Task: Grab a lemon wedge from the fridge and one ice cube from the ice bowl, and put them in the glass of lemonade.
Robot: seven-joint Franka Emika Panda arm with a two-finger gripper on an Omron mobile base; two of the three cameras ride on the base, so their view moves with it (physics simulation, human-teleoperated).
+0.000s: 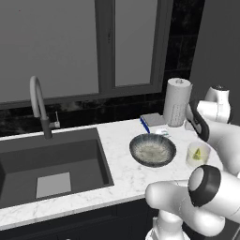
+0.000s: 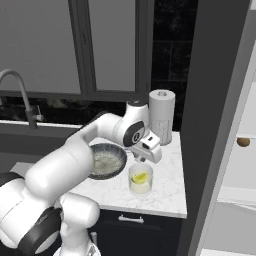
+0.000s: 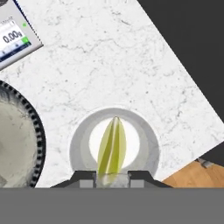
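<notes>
Left base view first: the marble tabletop (image 1: 124, 140) runs across, with the dark sink (image 1: 51, 164) at nine o'clock and its curved faucet (image 1: 40, 105) above. The ice bowl (image 1: 153, 150) sits dead centre-right, wide and shallow, speckled whitish inside. At three o'clock from it, just beside it, stands the glass of lemonade (image 1: 197, 155), and there's the lemon wedge (image 1: 198, 153) showing yellow inside it. Behind the bowl at twelve o'clock lies a small flat scale (image 1: 153, 122), and the paper towel roll (image 1: 177, 102) stands upright at one o'clock.

Over to the right base view: the end effector (image 2: 142, 159) hangs directly above the glass (image 2: 141, 180), right at its rim. The wedge (image 2: 140, 177) is in the glass, bright yellow. The bowl (image 2: 107, 161) is at nine o'clock from the glass, just beside it. The grey fridge (image 2: 215, 120) wall rises at three o'clock, door open, with a small round brown item (image 2: 243, 142) on a white shelf.

Hand view now: looking straight down into the glass (image 3: 114, 144), the wedge (image 3: 112, 146) stands on edge in the middle, its lower tip running down between the dark fingertips (image 3: 85, 179). The jaws are drawn in close together; whether they pinch the wedge, I cannot tell. Bowl rim (image 3: 37, 131) at nine o'clock, scale display (image 3: 15, 37) at eleven.
</notes>
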